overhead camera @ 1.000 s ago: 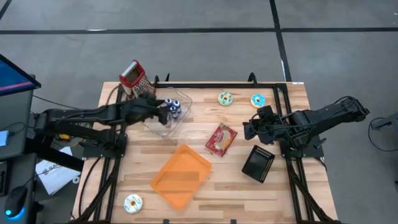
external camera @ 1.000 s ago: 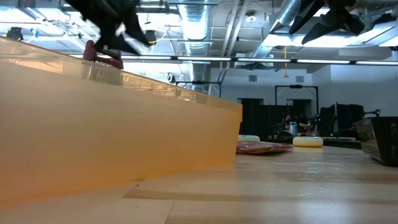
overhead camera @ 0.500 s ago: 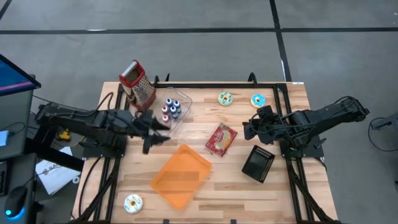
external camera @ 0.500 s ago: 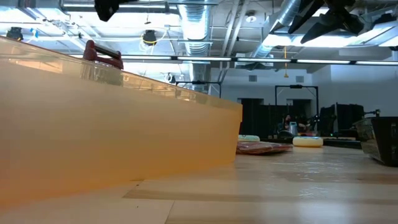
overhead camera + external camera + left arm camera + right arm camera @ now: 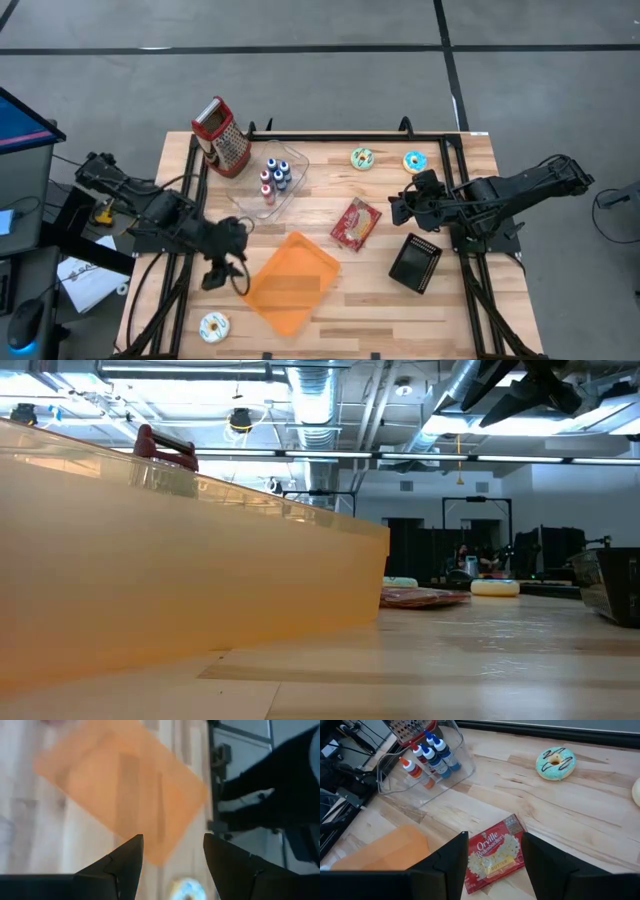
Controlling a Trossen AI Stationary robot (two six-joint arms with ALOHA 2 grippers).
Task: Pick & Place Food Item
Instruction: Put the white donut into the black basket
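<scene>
An orange tray (image 5: 292,282) lies on the wooden table, near the front. My left gripper (image 5: 226,280) hovers open over the tray's left edge, and in its wrist view the tray (image 5: 120,790) lies beyond its empty fingers (image 5: 131,857). A white-iced donut (image 5: 214,326) rests at the near left. A popcorn packet (image 5: 356,223) lies flat mid-table, and two more donuts (image 5: 362,158) (image 5: 415,161) sit near the far edge. My right gripper (image 5: 400,208) hangs open to the right of the packet (image 5: 492,852), touching nothing.
A clear bin with small bottles (image 5: 272,178) and a metal grater (image 5: 222,137) stand at the far left. A black basket (image 5: 415,262) sits at the right. In the low view the tray's wall (image 5: 180,560) fills the left of the picture.
My left gripper has swung away from the clear bin toward the table's near edge and left, turning as it went. It now hangs over the orange tray's left edge and has left the low view. My right arm has kept still.
</scene>
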